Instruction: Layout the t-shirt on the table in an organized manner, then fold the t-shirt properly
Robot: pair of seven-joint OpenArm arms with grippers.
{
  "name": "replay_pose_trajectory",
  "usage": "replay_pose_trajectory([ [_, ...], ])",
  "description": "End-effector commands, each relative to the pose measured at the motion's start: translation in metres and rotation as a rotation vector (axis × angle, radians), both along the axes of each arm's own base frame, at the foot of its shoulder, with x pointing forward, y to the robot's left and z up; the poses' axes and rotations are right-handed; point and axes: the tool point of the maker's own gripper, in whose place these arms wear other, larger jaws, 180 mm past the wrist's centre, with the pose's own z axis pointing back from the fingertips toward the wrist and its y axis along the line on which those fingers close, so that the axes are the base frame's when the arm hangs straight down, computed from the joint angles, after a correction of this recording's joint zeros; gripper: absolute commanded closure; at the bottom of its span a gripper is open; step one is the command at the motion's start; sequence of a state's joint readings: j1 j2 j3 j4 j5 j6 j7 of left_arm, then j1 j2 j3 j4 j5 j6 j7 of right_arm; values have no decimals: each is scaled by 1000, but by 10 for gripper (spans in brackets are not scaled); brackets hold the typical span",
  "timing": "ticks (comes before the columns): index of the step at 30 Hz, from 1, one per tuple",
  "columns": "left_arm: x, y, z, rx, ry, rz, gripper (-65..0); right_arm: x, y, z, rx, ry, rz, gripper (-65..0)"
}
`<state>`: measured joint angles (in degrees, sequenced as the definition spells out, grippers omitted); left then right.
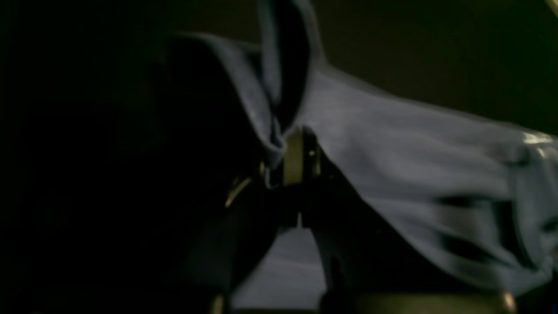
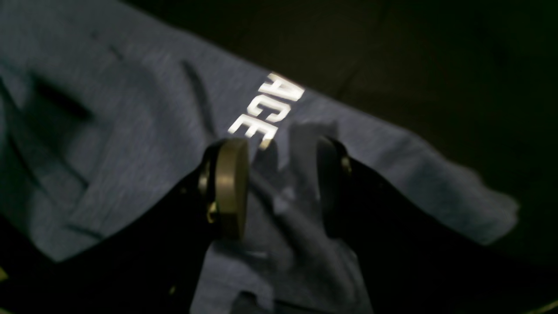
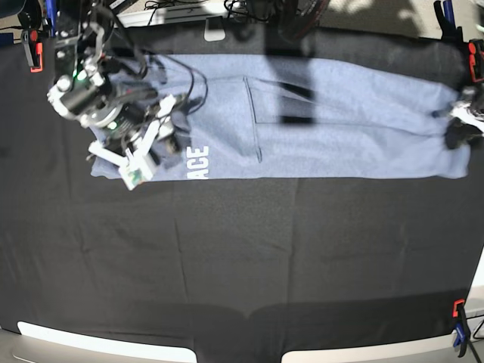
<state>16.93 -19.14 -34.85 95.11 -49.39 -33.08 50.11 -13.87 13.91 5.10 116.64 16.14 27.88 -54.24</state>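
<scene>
Closest to the lens in the left wrist view, the left pincer (image 1: 293,162) has its jaws pressed together on a bunched edge of the t-shirt (image 1: 392,157), and the cloth rises in a pinched fold just past the tips. From that grip the fabric runs away to the right in soft ripples, light heathered blue-grey, with dark creases near its far end.

In the right wrist view the right pincer (image 2: 279,183) stands wide, its two round pads set apart with shirt cloth lying between and under them; whether the pads touch the cloth cannot be told. Just beyond the tips, white block letters (image 2: 266,111) read "ACE" on the blue-grey fabric.

From the base view the t-shirt (image 3: 333,121) lies stretched in a long band along the far edge of the desk (image 3: 242,257), whose black cloth covers the whole top. The right pincer (image 3: 155,144) sits over the shirt's end near the far left corner, beside the lettering (image 3: 197,162). The left pincer (image 3: 457,125) holds the opposite end at the desk's right edge.
</scene>
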Motion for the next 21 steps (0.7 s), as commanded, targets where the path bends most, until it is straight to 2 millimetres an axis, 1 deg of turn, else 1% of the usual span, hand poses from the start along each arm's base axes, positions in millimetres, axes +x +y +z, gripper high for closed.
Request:
replay_pose_trajectory([
  [1, 6, -16, 18, -20, -69, -24, 0, 10, -4, 15, 6, -60, -10, -252],
  [3, 5, -55, 20, -76, -80, -71, 0, 14, -15, 20, 1, -77, -40, -252],
  [7, 3, -132, 18, -196, -73, -201, 0, 18, -39, 27, -17, -94, -91, -252],
  [9, 3, -163, 16, -238, -71, -244, 0, 19, -53, 31, -36, -101, -114, -252],
  [11, 7, -184, 12, -251, -58, -230, 0, 20, -67, 35, -60, -110, -137, -252],
  [13, 10, -202, 8, -248, -47, -216, 0, 20, -76, 38, -67, -115, -153, -252],
  [18, 11, -251, 11, -233, -41, -305, 0, 19, -79, 42, -29, -109, -166, -252],
  [21, 11, -273, 12, -211, -34, -344, 0, 18, -79, 41, -30, -106, -166, -252],
])
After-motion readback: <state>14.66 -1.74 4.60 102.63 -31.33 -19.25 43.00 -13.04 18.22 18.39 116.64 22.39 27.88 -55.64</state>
